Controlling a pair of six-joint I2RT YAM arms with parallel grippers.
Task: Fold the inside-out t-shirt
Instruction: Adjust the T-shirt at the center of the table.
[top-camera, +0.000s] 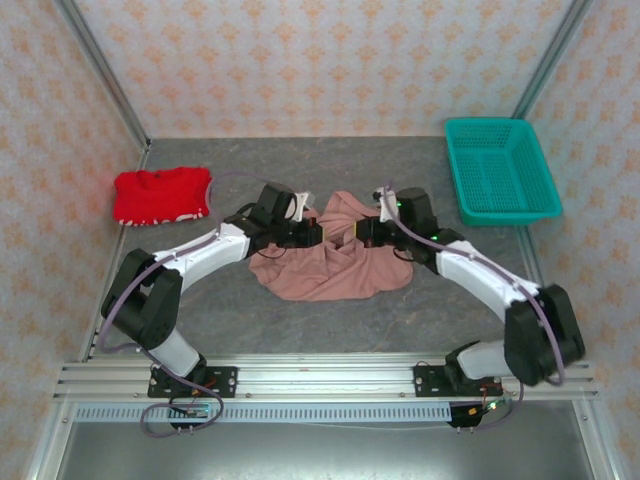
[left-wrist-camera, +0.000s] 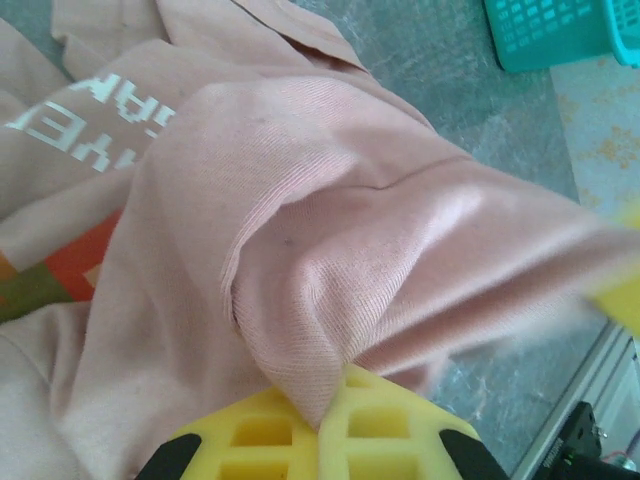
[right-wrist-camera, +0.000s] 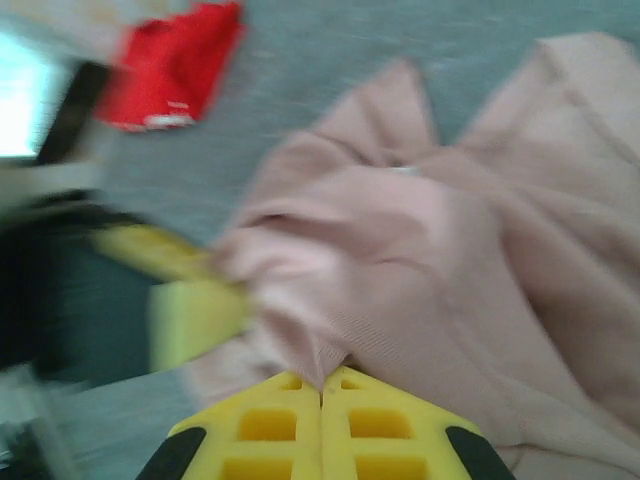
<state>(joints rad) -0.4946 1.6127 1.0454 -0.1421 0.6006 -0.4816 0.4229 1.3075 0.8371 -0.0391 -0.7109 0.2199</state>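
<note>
Grey mottled table (top-camera: 330, 325), aluminium rail (top-camera: 330, 378) along the 6 o'clock edge. At the centre, crumpled, folds rising toward 12 o'clock: salmon-pink t-shirt (top-camera: 320, 275), pale lettering showing on one fold. At about 10 o'clock, close to the left edge and well apart from the shirt: bright red garment (top-camera: 160, 195) with white trim, neatly folded. At about 2 o'clock, by the right edge: teal plastic basket (top-camera: 490, 124), upright.

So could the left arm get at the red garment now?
Likely not yet: the left gripper is shut on the pink t-shirt, so it is busy. Otherwise the way looks free; the red garment lies apart, beside that arm.
</note>
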